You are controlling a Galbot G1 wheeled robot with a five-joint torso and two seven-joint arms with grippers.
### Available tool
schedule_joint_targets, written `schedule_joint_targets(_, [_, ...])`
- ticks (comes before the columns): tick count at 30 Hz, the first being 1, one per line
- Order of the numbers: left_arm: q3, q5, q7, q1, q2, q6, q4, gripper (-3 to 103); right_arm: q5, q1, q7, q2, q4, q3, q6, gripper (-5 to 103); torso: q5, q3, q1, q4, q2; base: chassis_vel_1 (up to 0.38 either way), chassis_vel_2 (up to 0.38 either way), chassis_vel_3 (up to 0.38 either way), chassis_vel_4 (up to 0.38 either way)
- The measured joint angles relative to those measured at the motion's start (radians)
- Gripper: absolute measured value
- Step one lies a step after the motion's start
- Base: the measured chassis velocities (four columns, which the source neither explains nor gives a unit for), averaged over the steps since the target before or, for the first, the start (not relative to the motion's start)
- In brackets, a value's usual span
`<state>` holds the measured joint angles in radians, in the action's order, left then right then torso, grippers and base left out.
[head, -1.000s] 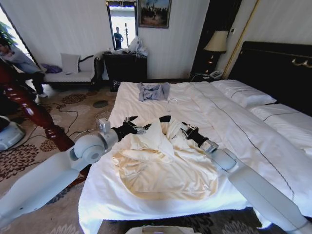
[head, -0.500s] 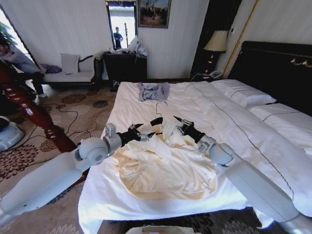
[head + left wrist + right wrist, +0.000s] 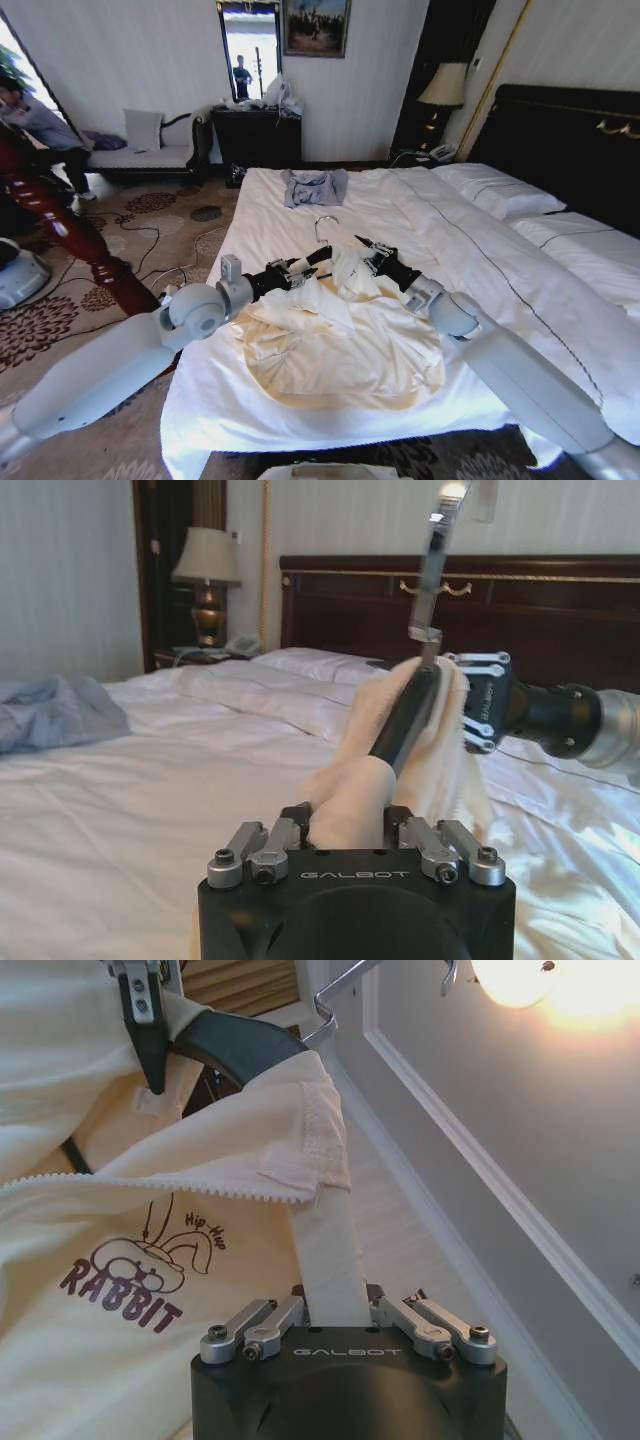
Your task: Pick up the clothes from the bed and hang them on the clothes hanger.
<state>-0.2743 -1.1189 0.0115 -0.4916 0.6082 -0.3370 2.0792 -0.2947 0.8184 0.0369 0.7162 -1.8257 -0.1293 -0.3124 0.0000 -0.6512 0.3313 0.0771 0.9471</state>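
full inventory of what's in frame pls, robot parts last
clothes: 1, pale cream-yellow, spread on the near part of the bed, top edge pulled up between the two hands; "RABBIT" print on it
clothes hanger: 1, black with a metal hook, at the garment's top edge, partly inside the fabric
bed: 1, white sheets
pillows: 2, white, at the headboard
headboard: 1, dark
blue-grey garment: 1, far end of the bed
lamp: 1, cream shade, beside the bed
wooden post: 1, reddish-brown, left of the bed
sofa: 1, pale, far wall
left hand: partly open, closing on cream fabric around the hanger's arm
right hand: shut on a strip of the garment's fabric
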Motion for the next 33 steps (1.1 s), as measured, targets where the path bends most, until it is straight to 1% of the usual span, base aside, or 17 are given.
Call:
schedule_joint_targets(1, [-0.001, 0.0, 0.0, 0.0, 0.001, 0.0, 0.0, 36, 0.0, 0.0, 0.0, 0.0, 0.0, 0.001, -0.001, 17, 0.0, 0.0, 0.0, 0.0, 0.0, 0.0, 0.0, 0.0, 0.0])
schedule_joint_targets(2, [-0.002, -0.002, -0.001, 0.0, 0.004, 0.0, 0.003, 32, 0.0, 0.0, 0.0, 0.001, 0.004, 0.005, -0.005, 18, -0.0001, 0.0, 0.0, 0.0001, 0.0, 0.0, 0.0, 0.0, 0.0])
schedule_joint_targets(11, [-0.005, -0.018, -0.001, -0.002, 0.016, 0.007, 0.002, 30, 0.004, -0.024, -0.004, 0.004, 0.014, 0.027, -0.019, 18, -0.0001, 0.0, 0.0, 0.0001, 0.0, 0.0, 0.0, 0.0, 0.0])
schedule_joint_targets(16, [-0.004, -0.023, -0.012, -0.008, 0.02, 0.023, 0.0, 29, 0.005, -0.023, 0.034, 0.004, 0.014, 0.02, -0.041, 16, 0.0, 0.0, 0.0, 0.0001, 0.0, 0.0, 0.0, 0.0, 0.0])
schedule_joint_targets(17, [-0.002, -0.024, -0.013, -0.01, 0.022, 0.029, -0.002, 26, 0.015, -0.02, 0.028, 0.004, 0.014, 0.023, -0.041, 27, 0.0001, 0.0, 0.0, 0.0001, 0.0, 0.0, 0.0, 0.0, 0.0])
schedule_joint_targets(19, [0.0, -0.024, -0.013, -0.01, 0.024, 0.03, -0.003, 26, 0.021, -0.018, 0.024, 0.004, 0.014, 0.023, -0.039, 27, 0.0001, 0.0, 0.0, 0.0001, 0.0, 0.0, 0.0, 0.0, 0.0])
schedule_joint_targets(21, [0.0, -0.023, -0.007, -0.011, 0.026, 0.03, -0.008, 19, 0.028, -0.018, 0.018, 0.003, 0.012, 0.023, -0.036, 37, 0.0, 0.0, 0.0, 0.0001, 0.0, 0.0, 0.0, 0.0, 0.0])
schedule_joint_targets(22, [0.0, -0.021, -0.006, -0.012, 0.028, 0.032, -0.011, 18, 0.034, -0.018, 0.015, 0.003, 0.011, 0.023, -0.031, 42, 0.0, 0.0, 0.0, 0.0001, 0.0, 0.0, 0.0, 0.0, 0.0])
schedule_joint_targets(23, [0.0, -0.021, -0.006, -0.012, 0.028, 0.032, -0.011, 18, 0.034, -0.018, 0.015, 0.003, 0.011, 0.023, -0.031, 42, 0.0, 0.0, 0.0, 0.0001, 0.0, 0.0, 0.0, 0.0, 0.0])
schedule_joint_targets(24, [0.0, -0.018, -0.006, -0.012, 0.029, 0.033, -0.013, 18, 0.037, -0.018, 0.01, 0.002, 0.01, 0.023, -0.027, 48, 0.0, 0.0, 0.0, 0.0001, 0.0, 0.0, 0.0, 0.0, 0.0])
schedule_joint_targets(25, [0.0, -0.017, -0.006, -0.012, 0.03, 0.034, -0.015, 18, 0.039, -0.018, 0.007, 0.002, 0.009, 0.023, -0.025, 48, 0.0, 0.0, 0.0, 0.0001, 0.0, 0.0, 0.0, 0.0, 0.0])
schedule_joint_targets(28, [0.003, -0.016, -0.006, -0.012, 0.031, 0.038, -0.019, 18, 0.043, -0.011, -0.013, 0.001, 0.005, 0.023, -0.01, 65, 0.0, 0.0, 0.0, 0.0001, 0.0, 0.0, 0.0, 0.0, 0.0])
schedule_joint_targets(29, [0.003, -0.016, -0.006, -0.012, 0.031, 0.038, -0.019, 18, 0.043, -0.011, -0.013, 0.001, 0.005, 0.023, -0.01, 65, 0.0, 0.0, 0.0, 0.0001, 0.0, 0.0, 0.0, 0.0, 0.0])
schedule_joint_targets(30, [0.005, -0.016, -0.006, -0.013, 0.031, 0.038, -0.019, 18, 0.045, -0.009, -0.015, 0.001, 0.004, 0.021, -0.008, 70, 0.0, 0.0, 0.0, 0.0001, 0.0, 0.0, 0.0, 0.0, 0.0])
schedule_joint_targets(31, [0.009, -0.016, -0.006, -0.013, 0.03, 0.039, -0.019, 18, 0.051, -0.005, -0.017, 0.0, 0.003, 0.018, -0.006, 70, 0.0, 0.0, 0.0, 0.0001, 0.0, 0.0, 0.0, 0.0, 0.0])
schedule_joint_targets(32, [0.015, -0.016, -0.006, -0.013, 0.029, 0.041, -0.019, 18, 0.066, 0.002, -0.02, -0.002, 0.001, 0.011, 0.0, 80, 0.0, 0.0, 0.0, 0.0001, 0.0, 0.0, 0.0, 0.0, 0.0])
schedule_joint_targets(33, [0.019, -0.016, -0.006, -0.013, 0.027, 0.042, -0.019, 18, 0.083, 0.008, -0.024, -0.004, -0.001, 0.005, 0.006, 80, 0.0, 0.0, 0.0, 0.0001, 0.0, 0.0, 0.0, 0.0, 0.0])
